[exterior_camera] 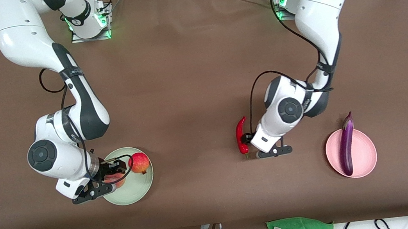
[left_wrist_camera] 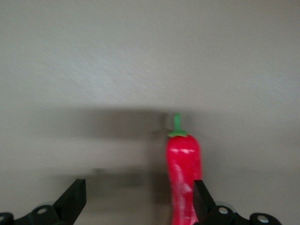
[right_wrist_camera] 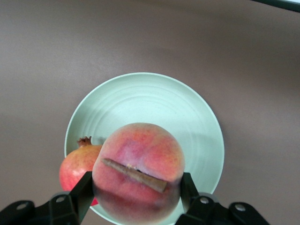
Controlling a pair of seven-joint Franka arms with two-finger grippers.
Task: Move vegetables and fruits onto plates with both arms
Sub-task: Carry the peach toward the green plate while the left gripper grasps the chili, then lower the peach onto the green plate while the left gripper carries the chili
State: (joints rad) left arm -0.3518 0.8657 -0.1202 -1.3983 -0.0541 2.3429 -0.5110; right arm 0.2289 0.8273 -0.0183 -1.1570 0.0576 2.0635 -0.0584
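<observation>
Front view: right gripper point(exterior_camera: 111, 173) is clamping the round yellow-pink peach point(right_wrist_camera: 138, 169) over the pale mint-green plate point(exterior_camera: 139, 189), beside the deep red crowned fruit point(exterior_camera: 139, 163) lying on it. Left gripper point(exterior_camera: 246, 145), jaws spread wide, is above and a little to one side of the curved glossy red chili pepper point(exterior_camera: 241, 136) on the brown table point(exterior_camera: 190, 73). Long purple eggplant point(exterior_camera: 347, 143) is lying on the pale pink plate point(exterior_camera: 366, 148). Next, likely: release peach, close on chili, carry it to pink plate.

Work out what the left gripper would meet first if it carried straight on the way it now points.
Most likely the red chili. The left gripper is open and points down at the table, with the chili just inside one finger. Depth is unclear, so it could reach bare table first.
</observation>
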